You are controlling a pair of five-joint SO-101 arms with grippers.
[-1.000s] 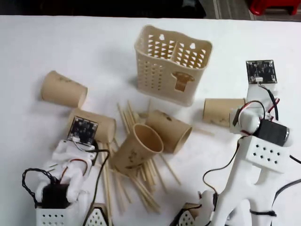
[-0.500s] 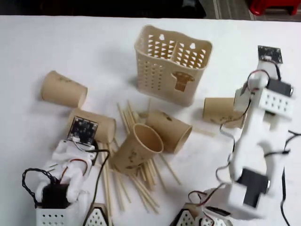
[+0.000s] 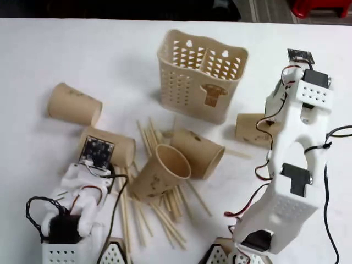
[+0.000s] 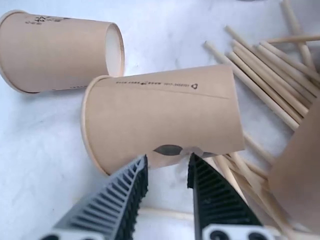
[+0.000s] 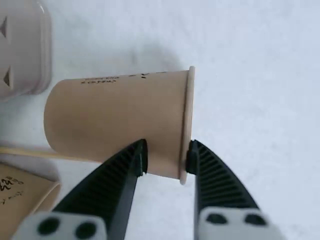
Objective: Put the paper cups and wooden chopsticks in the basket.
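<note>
A cream slotted basket [image 3: 201, 74] stands upright at the back middle of the table. Several brown paper cups lie on their sides, with a loose pile of wooden chopsticks [image 3: 159, 203] among them. My left gripper [image 4: 167, 165] is open at the near left, its tips just short of one cup [image 4: 160, 115] with nothing between them. My right gripper [image 5: 167, 150] is open and hangs over the rim end of the cup to the right of the basket [image 5: 115, 115], the same cup [image 3: 250, 129] in the high view. Its fingers are not closed around the cup.
Another cup [image 3: 74, 104] lies at the far left, and two more [image 3: 162, 173] [image 3: 198, 153] rest on the chopsticks in the middle. A single chopstick [image 5: 30, 152] lies beside the right cup. The right arm [image 3: 286, 165] rises tall along the right side.
The right arm has stretched up and swung, bringing its wrist back over the cup to the right of the basket. The left arm and all the cups stay put.
</note>
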